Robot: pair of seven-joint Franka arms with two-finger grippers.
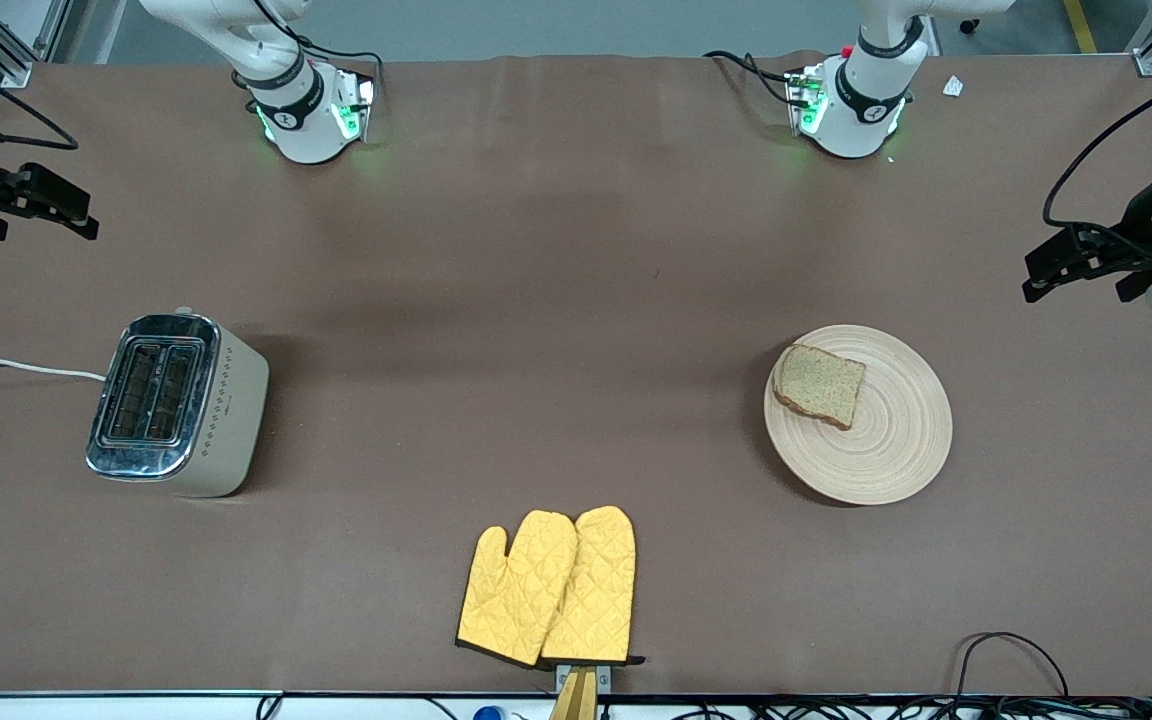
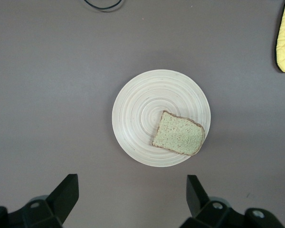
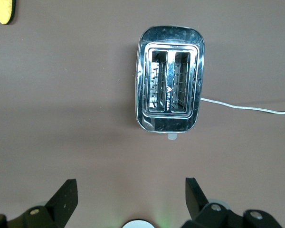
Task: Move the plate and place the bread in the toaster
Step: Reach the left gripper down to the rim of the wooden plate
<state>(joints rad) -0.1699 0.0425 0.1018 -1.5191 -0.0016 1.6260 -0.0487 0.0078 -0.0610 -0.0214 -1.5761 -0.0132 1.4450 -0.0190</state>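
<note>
The light wooden plate (image 1: pixel 886 455) lies toward the left arm's end of the table, with the brown speckled bread (image 1: pixel 819 385) flat on its rim side. Both show in the left wrist view, plate (image 2: pixel 142 104) and bread (image 2: pixel 178 134). My left gripper (image 1: pixel 1086 270) hangs open and empty high over the table at that end, apart from the plate; its own view shows it (image 2: pixel 133 190) the same. The cream and chrome toaster (image 1: pixel 176 405) stands at the right arm's end, both slots (image 3: pixel 170 90) empty. My right gripper (image 1: pixel 31 205) (image 3: pixel 131 192) hangs open and empty high above that end.
Two yellow oven mitts (image 1: pixel 551 590) lie side by side at the table edge nearest the front camera, midway between plate and toaster. The toaster's white cord (image 1: pixel 16 368) runs off the table's end. A black cable loop (image 1: pixel 1011 655) lies at the near edge by the plate's end.
</note>
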